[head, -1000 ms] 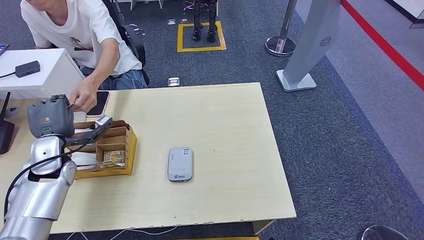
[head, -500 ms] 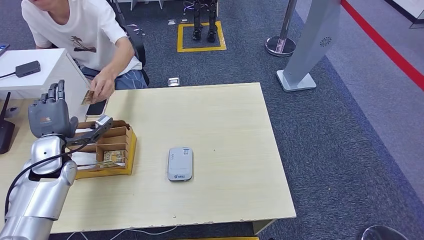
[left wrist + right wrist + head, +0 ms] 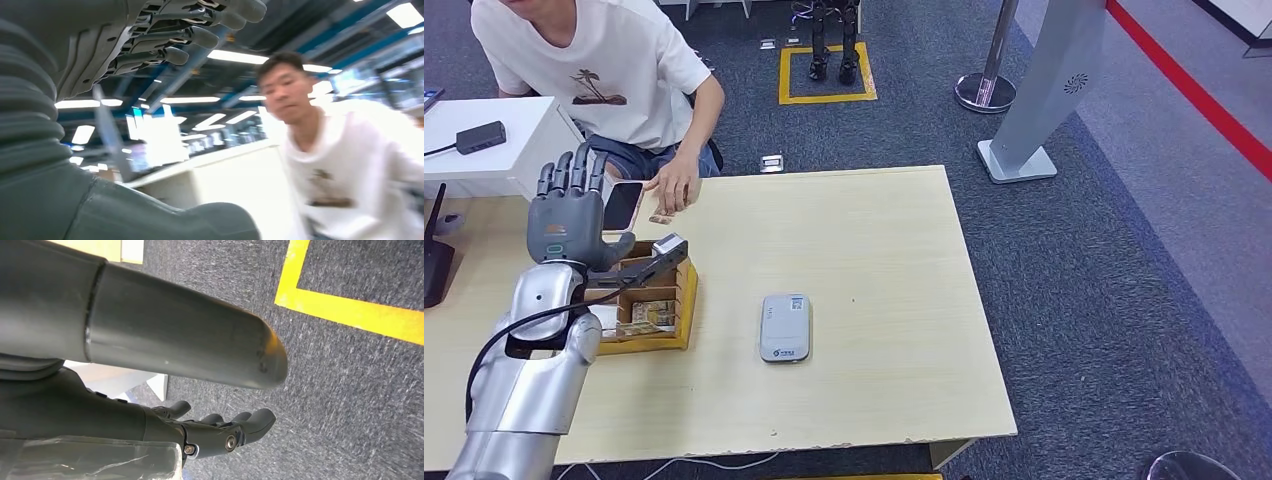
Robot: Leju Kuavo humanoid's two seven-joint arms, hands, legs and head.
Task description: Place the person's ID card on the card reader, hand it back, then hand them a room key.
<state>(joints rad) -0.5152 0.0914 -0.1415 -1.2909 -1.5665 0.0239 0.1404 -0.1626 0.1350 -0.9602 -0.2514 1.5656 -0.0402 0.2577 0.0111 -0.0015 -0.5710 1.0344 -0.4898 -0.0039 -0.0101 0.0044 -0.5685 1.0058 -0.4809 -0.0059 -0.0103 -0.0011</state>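
Left hand (image 3: 569, 205): raised, fingers spread, holding nothing.
Right hand (image 3: 220, 432): hanging over floor, fingers loosely extended, apparently empty.
Card (image 3: 661, 219): flat on table beside person's hand (image 3: 674, 190), far-right of left hand; long axis left-right.
Card reader (image 3: 784, 327): mid-table, near-right of card.
Nearer hand: left.

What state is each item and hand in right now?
left hand: raised, fingers spread, holding nothing
right hand: hanging over the floor, holding nothing
card reader: flat on the table, nothing on it
card: on the table by the person's hand
card box: open, cards inside
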